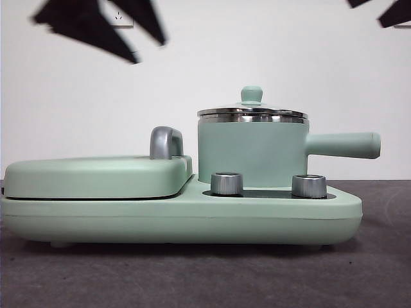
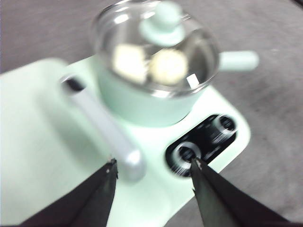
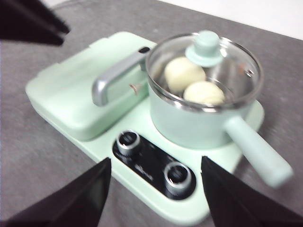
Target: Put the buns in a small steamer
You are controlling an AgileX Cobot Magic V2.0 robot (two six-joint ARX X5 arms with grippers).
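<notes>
The small steamer (image 1: 253, 154), a mint-green pot with a steel rim and a long side handle, stands on the right half of the cooker base with its glass lid on. Two pale buns lie side by side inside it under the lid: one bun (image 3: 183, 73) and the other bun (image 3: 203, 92), seen again blurred as bun (image 2: 129, 61) and bun (image 2: 169, 66). My left gripper (image 2: 154, 170) hangs open and empty above the griddle side and shows as a blurred black shape (image 1: 96, 25). My right gripper (image 3: 156, 165) is open and empty, high above the knobs, a black tip (image 1: 385, 9) in the front view.
The flat mint-green hinged griddle (image 1: 96, 176) with a grey handle (image 1: 166, 142) fills the left half of the base. Two steel knobs (image 1: 227, 183) (image 1: 309, 185) sit at the front of the base. Grey tabletop (image 1: 205, 276) surrounds it, and a white wall stands behind.
</notes>
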